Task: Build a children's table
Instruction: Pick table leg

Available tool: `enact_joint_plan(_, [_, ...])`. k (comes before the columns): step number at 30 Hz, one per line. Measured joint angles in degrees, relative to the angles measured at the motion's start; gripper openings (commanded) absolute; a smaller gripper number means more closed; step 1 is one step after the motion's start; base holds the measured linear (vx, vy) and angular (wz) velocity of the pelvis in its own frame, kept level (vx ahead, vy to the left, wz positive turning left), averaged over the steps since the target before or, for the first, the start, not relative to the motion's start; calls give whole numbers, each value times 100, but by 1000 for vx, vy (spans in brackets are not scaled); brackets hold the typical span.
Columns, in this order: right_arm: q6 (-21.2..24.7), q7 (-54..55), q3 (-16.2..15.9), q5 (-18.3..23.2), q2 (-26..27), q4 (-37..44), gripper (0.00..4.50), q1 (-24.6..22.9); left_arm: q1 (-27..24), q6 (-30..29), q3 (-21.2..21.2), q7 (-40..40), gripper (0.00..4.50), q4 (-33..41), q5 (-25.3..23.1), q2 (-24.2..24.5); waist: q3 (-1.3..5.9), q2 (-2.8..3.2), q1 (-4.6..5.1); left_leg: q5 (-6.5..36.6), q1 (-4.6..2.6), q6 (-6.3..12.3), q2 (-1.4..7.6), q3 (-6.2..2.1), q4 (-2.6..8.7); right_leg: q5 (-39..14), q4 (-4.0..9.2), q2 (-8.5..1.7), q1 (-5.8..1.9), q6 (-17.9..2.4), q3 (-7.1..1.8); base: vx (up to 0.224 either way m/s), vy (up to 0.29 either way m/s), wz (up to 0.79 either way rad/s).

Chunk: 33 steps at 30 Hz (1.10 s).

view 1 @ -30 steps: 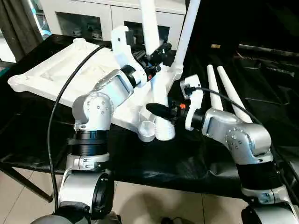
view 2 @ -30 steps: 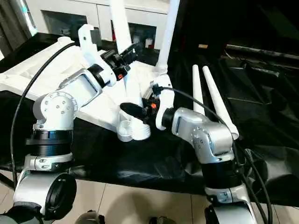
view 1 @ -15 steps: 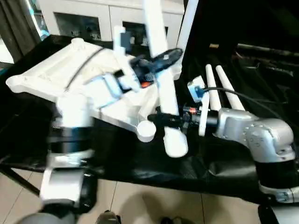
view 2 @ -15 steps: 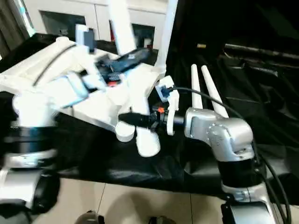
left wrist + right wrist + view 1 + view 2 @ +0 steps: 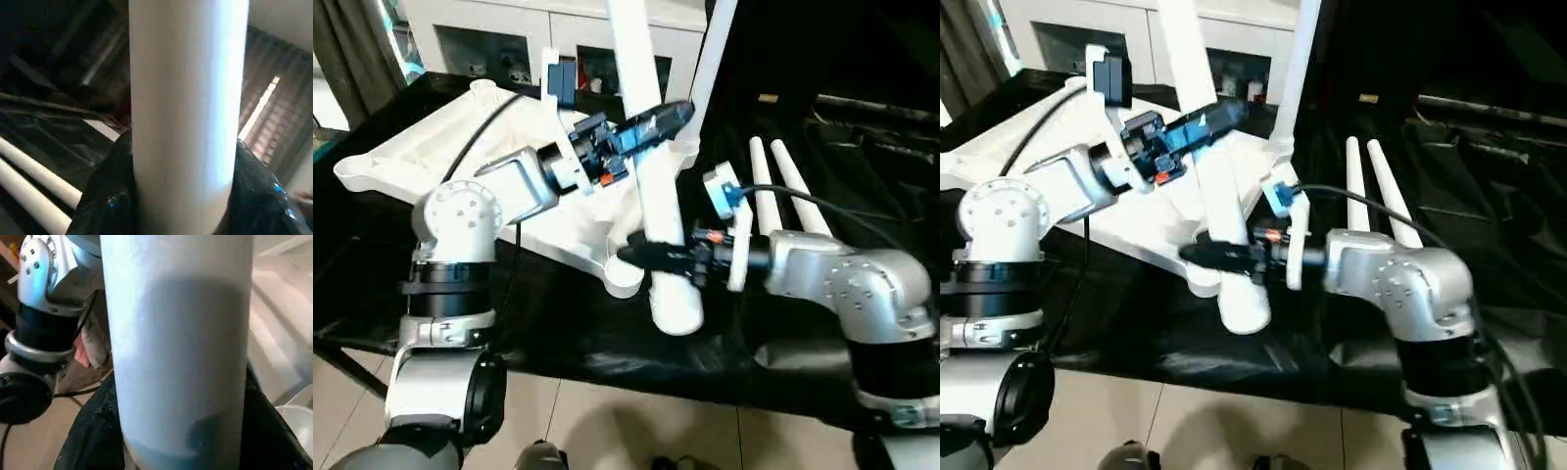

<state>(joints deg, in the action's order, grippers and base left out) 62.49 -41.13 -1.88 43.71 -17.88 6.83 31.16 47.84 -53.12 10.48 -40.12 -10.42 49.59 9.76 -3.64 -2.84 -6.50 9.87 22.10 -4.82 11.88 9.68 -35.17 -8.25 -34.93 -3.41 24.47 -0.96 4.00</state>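
A black-covered worktop [image 5: 607, 343] carries a white plastic tabletop [image 5: 440, 157] lying upside down, its ribbed underside facing up, with round sockets at the corners. The near corner socket [image 5: 623, 277] sits close to the worktop's front edge.

The right robot arm holds one long white leg [image 5: 658, 211], which stands nearly upright with a slight tilt. Its wide lower end hangs just beside the near corner socket, over the black cover; whether it touches the socket cannot be told. Its upper part runs out of the top of the picture.

The left tool [image 5: 651, 119] reaches in from the left and is open around the leg's upper part, its black fingers [image 5: 105, 196] on either side of the white tube. The right tool [image 5: 651, 257] reaches in from the right, lower down, and its black fingers [image 5: 93, 431] also sit on both sides of the leg near its wide end.

A second leg [image 5: 713, 64] stands upright in the socket at the far corner of the tabletop. Two more legs [image 5: 783, 191] lie side by side on the black cover to the right of the tabletop, their narrow tips pointing away from the robot.

Behind the worktop stands a white cabinet [image 5: 509, 39] with glass-fronted doors.
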Motion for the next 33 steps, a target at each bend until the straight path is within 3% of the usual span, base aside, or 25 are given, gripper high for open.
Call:
enact_joint_plan(7, [-184, 681, 70, -404, 295, -212, 191, 26, 40, 326, -303, 1395, 290, 226, -906, -322, 2, -3, 5, 0, -1, 0, 0, -4, 0, 0, 2, -1, -3, 1, 0, 0, 0, 0])
enact_joint_plan(9, [-220, 739, 69, -425, 313, -257, 191, 29, 39, 402, -353, 1678, 290, 243, -1031, -439, 2, -3, 7, 0, 0, 0, 0, -1, 0, -1, 2, -1, -3, 1, 0, 0, 0, 0])
enact_joint_plan(11, [-257, 782, 69, -487, 314, -265, 191, 30, 38, 500, -324, 1914, 251, 243, -1102, -572, 2, -4, 7, 0, 1, 0, 0, 0, 0, -1, 4, 0, -3, 1, 0, 0, 0, 0])
enact_joint_plan(15, [-277, 850, 17, -618, 324, -306, 191, 50, 42, 832, -186, 2315, 251, 239, -1169, -811, 2, -6, 11, 0, 1, 0, 0, 1, 0, -1, 5, 0, -3, 2, 1, 0, 0, 0])
enact_joint_plan(17, [-329, 853, -48, -693, 312, -306, 191, 50, 42, 862, -156, 2345, 222, 240, -1176, -807, 2, -6, 18, 0, 1, 0, -1, 1, 0, -1, 4, 0, -3, 2, 1, 0, 0, 0])
enact_joint_plan(20, [-468, 848, -128, -800, 300, -313, 191, 50, 42, 861, -137, 2323, 221, 265, -1129, -802, 1, -9, 15, 0, 3, 0, -1, 1, 0, -1, 6, 0, -2, 2, 1, 0, 0, 0])
enact_joint_plan(21, [-488, 815, -129, -796, 300, -313, 246, 50, 42, 859, -137, 2290, 187, 278, -1121, -786, 2, -10, 15, 0, 4, 0, -1, 1, 0, -1, 6, 0, -2, 2, 1, 0, 0, 0])
enact_joint_plan(27, [-509, 450, -46, -679, 65, -317, 292, 50, -10, 716, -164, 1899, 174, 301, -1096, -445, 1, -12, 16, 0, 5, 1, -1, 1, 0, -2, 8, 0, -1, 4, 1, 0, 0, 0])
enact_joint_plan(33, [-366, -181, -26, -467, -412, -354, 292, 61, -5, 562, -355, 1426, 174, 301, -1041, -264, 4, -19, 0, 0, 6, 1, -1, 1, -1, -2, 9, -1, -2, 5, 1, 0, 0, 0])
